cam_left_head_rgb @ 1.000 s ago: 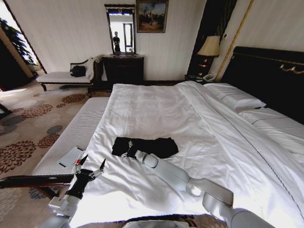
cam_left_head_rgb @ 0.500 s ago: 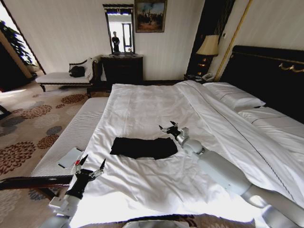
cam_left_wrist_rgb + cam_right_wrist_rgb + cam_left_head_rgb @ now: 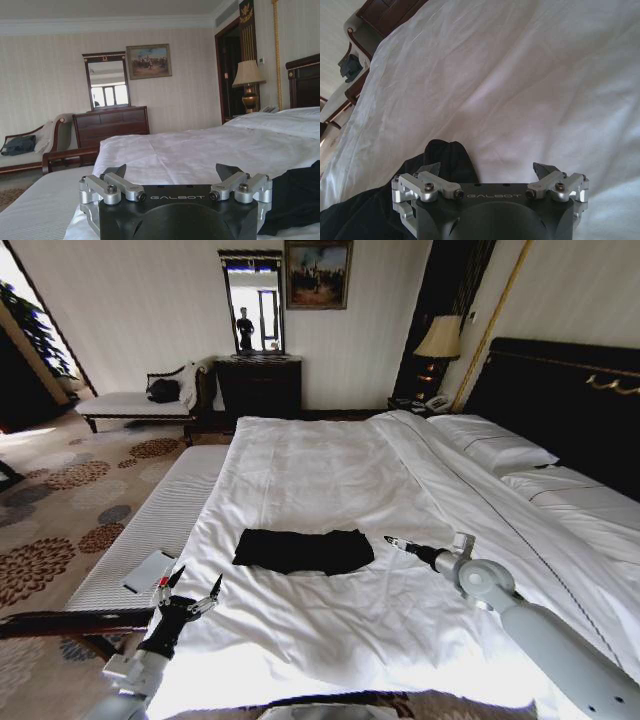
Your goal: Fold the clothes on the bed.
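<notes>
The clothes (image 3: 303, 550) lie as a compact, flat black bundle on the white sheet of the bed (image 3: 330, 470), near its left side. My right gripper (image 3: 405, 545) hovers open just to the right of the bundle, holding nothing. In the right wrist view the right gripper (image 3: 487, 172) has its fingers spread above the sheet, with the clothes (image 3: 445, 155) just behind it. My left gripper (image 3: 190, 586) stands open at the bed's near left corner, apart from the garment. In the left wrist view the left gripper (image 3: 170, 172) is empty and the clothes (image 3: 295, 200) lie off to one side.
A white-cushioned bench (image 3: 160, 520) runs along the bed's left side with a flat pale card (image 3: 150, 570) on it. Pillows (image 3: 500, 450) and a dark headboard (image 3: 570, 390) are at the right. A dresser with a mirror (image 3: 258, 380), a chaise with a black bag (image 3: 163, 390) and a lamp (image 3: 441, 338) stand at the far wall.
My right gripper moved away from the clothes at their left end, swung across them and drew back to the right. The garment lies folded and still. The left arm has not moved.
</notes>
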